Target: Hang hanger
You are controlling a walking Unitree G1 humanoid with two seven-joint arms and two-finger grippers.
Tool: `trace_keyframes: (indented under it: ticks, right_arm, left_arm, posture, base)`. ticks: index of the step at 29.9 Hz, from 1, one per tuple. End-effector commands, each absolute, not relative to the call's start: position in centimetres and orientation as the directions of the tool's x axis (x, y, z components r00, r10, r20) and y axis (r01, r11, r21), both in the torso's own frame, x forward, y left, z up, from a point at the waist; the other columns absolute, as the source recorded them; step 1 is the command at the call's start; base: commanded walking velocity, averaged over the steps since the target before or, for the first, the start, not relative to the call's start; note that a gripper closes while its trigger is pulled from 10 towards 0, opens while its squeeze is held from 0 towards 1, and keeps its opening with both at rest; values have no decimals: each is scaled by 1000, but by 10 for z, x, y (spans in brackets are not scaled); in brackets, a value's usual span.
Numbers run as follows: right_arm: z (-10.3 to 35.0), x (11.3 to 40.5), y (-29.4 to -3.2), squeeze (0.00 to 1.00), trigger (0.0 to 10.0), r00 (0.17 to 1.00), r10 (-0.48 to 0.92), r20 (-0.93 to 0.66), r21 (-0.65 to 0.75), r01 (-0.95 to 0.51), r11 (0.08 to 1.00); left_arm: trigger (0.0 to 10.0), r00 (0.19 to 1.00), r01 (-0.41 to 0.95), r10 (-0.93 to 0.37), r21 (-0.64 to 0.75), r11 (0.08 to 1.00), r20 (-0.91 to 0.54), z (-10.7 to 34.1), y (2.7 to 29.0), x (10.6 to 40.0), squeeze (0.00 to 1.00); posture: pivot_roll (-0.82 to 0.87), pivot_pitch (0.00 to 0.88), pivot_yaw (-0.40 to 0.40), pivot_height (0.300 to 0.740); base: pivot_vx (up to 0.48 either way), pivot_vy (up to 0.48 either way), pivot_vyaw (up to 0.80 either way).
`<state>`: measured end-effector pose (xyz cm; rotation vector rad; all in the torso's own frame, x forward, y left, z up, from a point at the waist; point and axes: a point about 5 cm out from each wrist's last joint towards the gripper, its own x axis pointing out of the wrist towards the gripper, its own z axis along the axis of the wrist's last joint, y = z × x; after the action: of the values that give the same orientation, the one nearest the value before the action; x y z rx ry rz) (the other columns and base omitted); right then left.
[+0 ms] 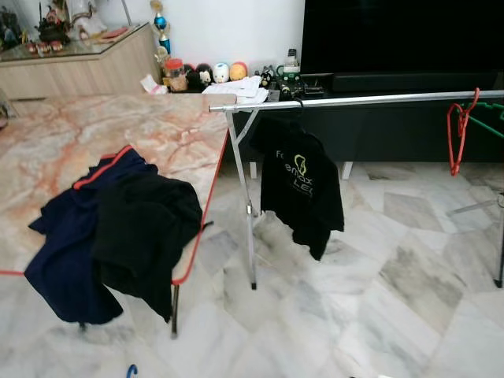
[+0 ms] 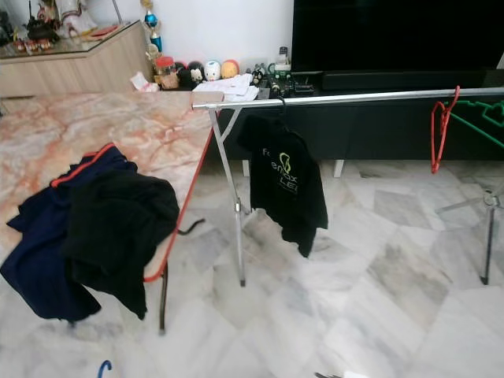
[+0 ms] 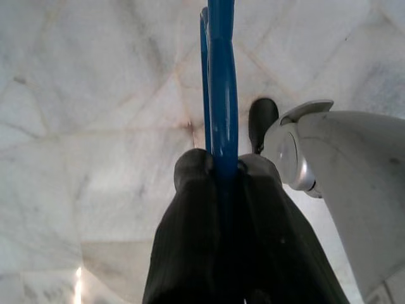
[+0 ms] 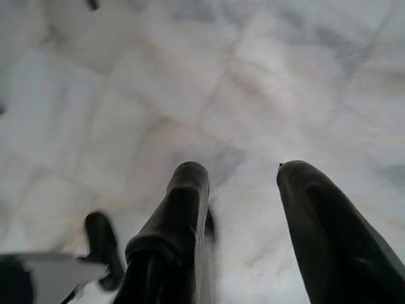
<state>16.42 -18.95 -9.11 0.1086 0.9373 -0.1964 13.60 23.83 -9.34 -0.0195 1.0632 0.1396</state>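
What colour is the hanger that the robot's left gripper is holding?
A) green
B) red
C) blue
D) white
C: in the left wrist view the left gripper has its black fingers closed on a blue plastic hanger, seen over the pale marble floor. The red hanger hangs on the silver metal clothes rail, not in the gripper.

The blue plastic hanger [image 3: 221, 95] runs off the top edge of the left wrist view, its lower part hidden between the pinching left gripper [image 3: 224, 168] fingers. Only its tip [image 1: 131, 370] shows at the head view's bottom edge. The green wire hanger [image 1: 490, 118] is cut off upper right.
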Motion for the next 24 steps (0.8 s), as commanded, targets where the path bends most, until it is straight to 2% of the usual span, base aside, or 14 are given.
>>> trace_keyframes:
  ticks: [1,24]
  right_arm:
    - [-93,158,-195,0,10000,558,-130,-820,-9,215,977]
    - [-93,159,-191,0,10000,555,-102,-826,-25,145,989]
  left_arm:
    - [10000,465,-121,101,50,991,-880,-95,238,133,0]
    - [10000,467,-121,101,50,991,-879,-95,239,132,0]
  posture:
    - [-25,47,94,740]
    - [-10,57,94,740]
  base:
    - [0,-334,0]
    - [0,-338,0]
